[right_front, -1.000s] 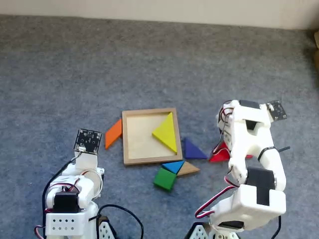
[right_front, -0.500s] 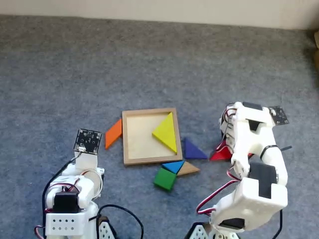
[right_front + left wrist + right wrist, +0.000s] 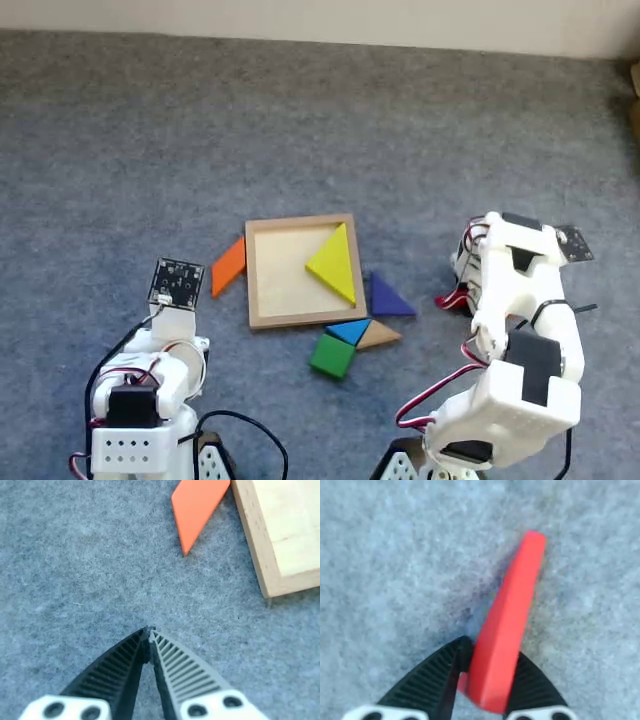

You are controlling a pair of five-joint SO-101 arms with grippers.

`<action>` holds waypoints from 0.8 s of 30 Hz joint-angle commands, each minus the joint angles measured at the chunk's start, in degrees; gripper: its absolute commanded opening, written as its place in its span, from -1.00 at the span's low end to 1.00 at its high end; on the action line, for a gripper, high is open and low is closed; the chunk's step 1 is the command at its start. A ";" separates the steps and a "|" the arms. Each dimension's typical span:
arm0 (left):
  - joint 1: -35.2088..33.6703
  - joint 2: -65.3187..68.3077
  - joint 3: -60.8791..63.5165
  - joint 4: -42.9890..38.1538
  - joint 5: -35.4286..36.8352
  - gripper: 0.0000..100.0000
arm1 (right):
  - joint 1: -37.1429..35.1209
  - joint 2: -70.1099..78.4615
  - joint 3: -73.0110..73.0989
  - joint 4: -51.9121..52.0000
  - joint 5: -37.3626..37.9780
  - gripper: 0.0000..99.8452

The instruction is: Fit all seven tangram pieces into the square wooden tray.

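Tray point(image 3: 262, 320) sits mid-worktop, position unchanged, with the yellow triangle point(image 3: 335, 265) inside against its right wall. Right pincer point(image 3: 490, 655) grips the red piece point(image 3: 505, 630) on edge. Over the last second this arm has drawn away from the tray, taking the red piece with it. Left pincer point(image 3: 149, 630) is closed, tips touching, holding nothing, near the orange piece point(image 3: 200, 505); no movement. Indigo triangle point(image 3: 385, 298), blue triangle point(image 3: 350, 331), tan triangle point(image 3: 380, 338) and green square point(image 3: 330, 357) are undisturbed.

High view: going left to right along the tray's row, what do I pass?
Orange piece → wooden tray, yellow triangle in its right part → dark blue triangle → red piece, held in the right gripper.
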 commanded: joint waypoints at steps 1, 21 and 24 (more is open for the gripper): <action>-0.66 -1.54 1.19 0.35 0.18 -0.99 | -0.04 -0.48 -0.75 -1.54 1.67 -0.96; -0.66 -1.54 1.19 0.35 0.18 -0.99 | -1.45 -9.89 -12.79 21.85 15.21 -0.99; -0.66 -1.54 1.19 0.35 0.18 -0.99 | -3.74 -13.49 -12.62 21.93 17.85 -0.99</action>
